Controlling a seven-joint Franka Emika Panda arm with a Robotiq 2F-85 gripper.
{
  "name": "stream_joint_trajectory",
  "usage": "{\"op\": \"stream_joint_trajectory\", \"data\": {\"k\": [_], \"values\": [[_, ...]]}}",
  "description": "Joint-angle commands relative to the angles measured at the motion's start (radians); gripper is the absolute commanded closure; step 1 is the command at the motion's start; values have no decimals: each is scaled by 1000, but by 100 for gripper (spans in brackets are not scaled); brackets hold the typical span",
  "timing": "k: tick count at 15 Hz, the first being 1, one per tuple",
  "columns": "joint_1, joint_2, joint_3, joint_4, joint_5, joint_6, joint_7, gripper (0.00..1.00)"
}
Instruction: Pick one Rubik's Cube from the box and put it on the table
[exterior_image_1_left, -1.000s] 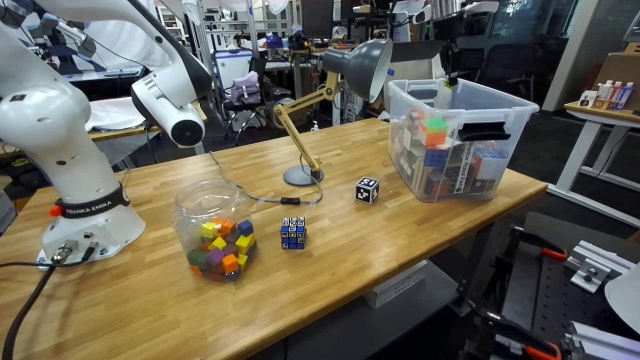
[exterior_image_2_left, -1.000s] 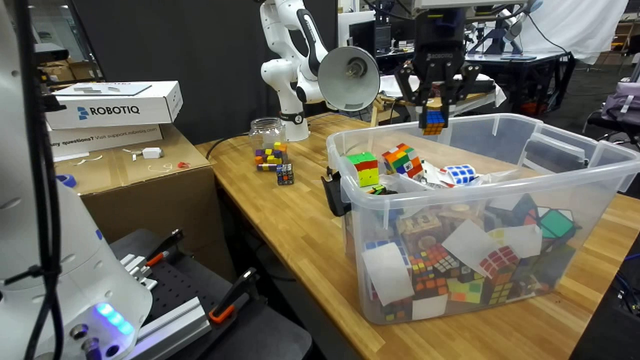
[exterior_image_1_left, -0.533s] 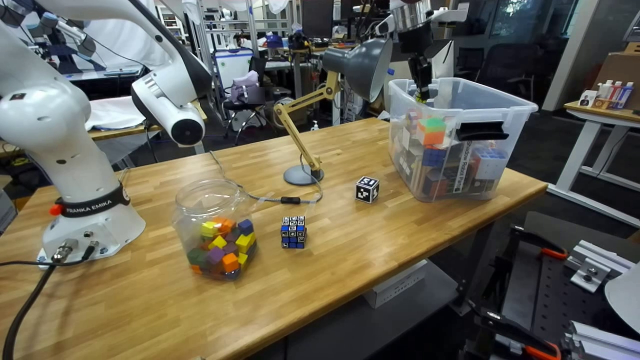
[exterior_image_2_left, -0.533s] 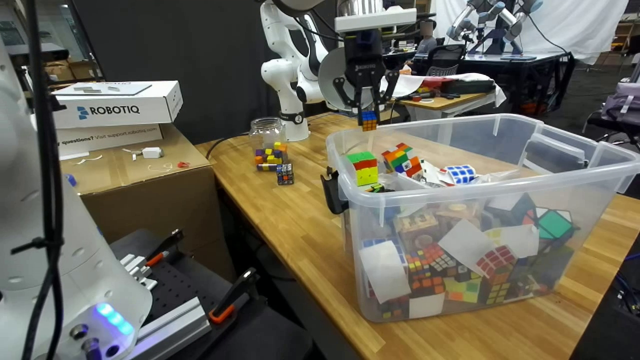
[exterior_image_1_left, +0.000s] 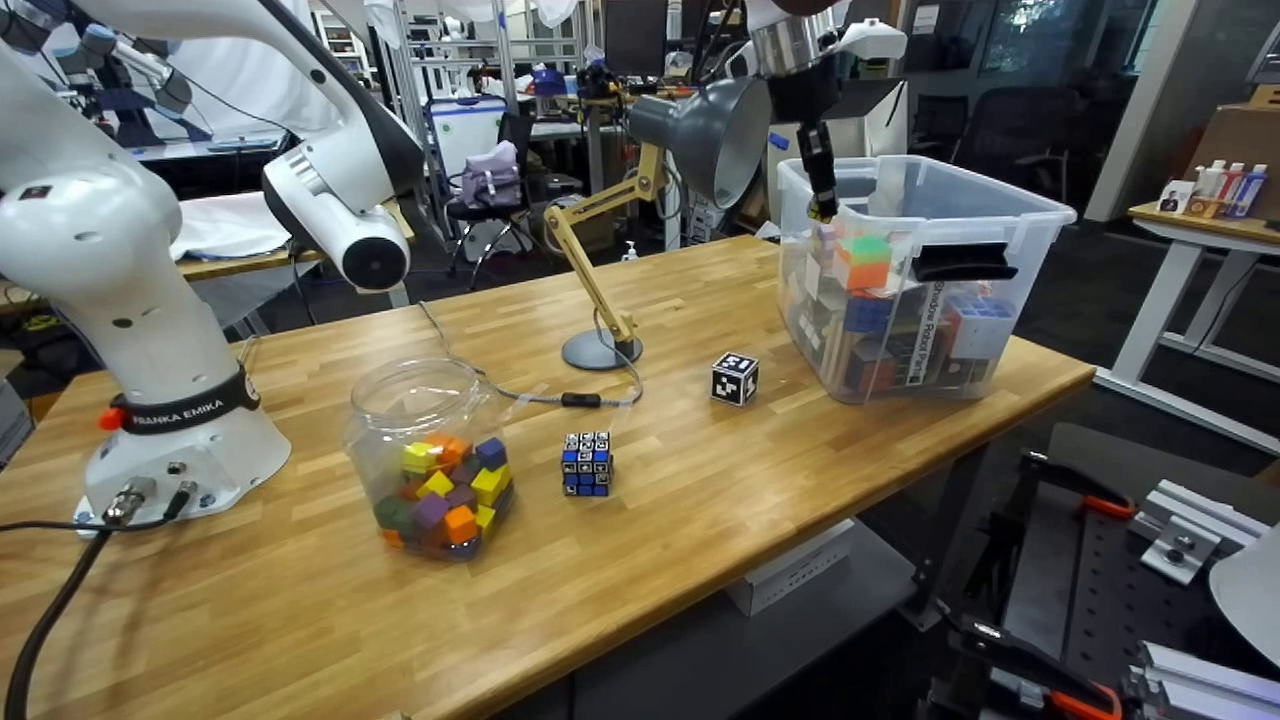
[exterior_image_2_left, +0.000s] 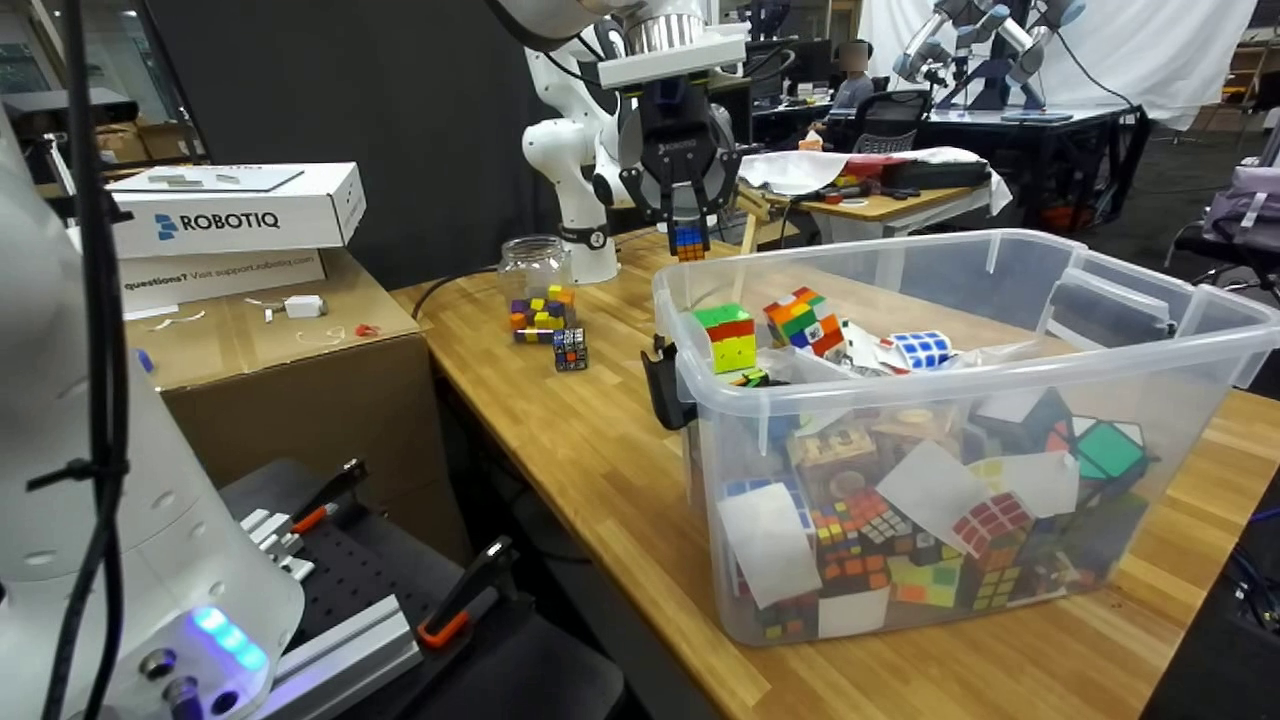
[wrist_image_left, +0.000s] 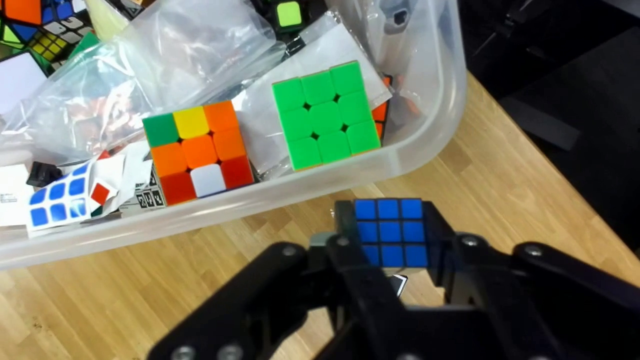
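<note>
My gripper (wrist_image_left: 389, 220) is shut on a small Rubik's Cube (wrist_image_left: 392, 233), with a finger on each side. Its blue face shows in the wrist view; blue and orange faces show in an exterior view (exterior_image_2_left: 690, 242). The gripper also shows in an exterior view (exterior_image_1_left: 820, 185). The clear plastic box (exterior_image_2_left: 960, 385) holds several larger cubes, papers and plastic bags. In the wrist view the held cube is outside the box rim (wrist_image_left: 200, 212), above the wooden table (wrist_image_left: 500, 165). The cube does not touch the table.
A grey desk lamp (exterior_image_1_left: 705, 140) stands beside the arm's gripper. A black-and-white cube (exterior_image_1_left: 735, 380), a blue patterned cube (exterior_image_1_left: 587, 465) and a round jar of coloured cubes (exterior_image_1_left: 430, 490) sit on the table. Another robot arm (exterior_image_1_left: 130, 250) stands at the table's end.
My gripper has carried the cube out from over the box, past its rim toward the lamp and jar side, and somewhat lower. The lamp has shifted slightly.
</note>
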Motion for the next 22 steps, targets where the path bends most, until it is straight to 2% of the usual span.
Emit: {"op": "stream_joint_trajectory", "data": {"k": [1,5,11,17,22], "values": [[5,-17,11,-28,-3,21,45,92],[3,-14,26,-47,64,44,32,92],[-4,-20,31,-119,219,167,53,92],[-4,-37,18,-166,234,287,119,92],[-7,-48,-3,-204,244,361,261,92]]}}
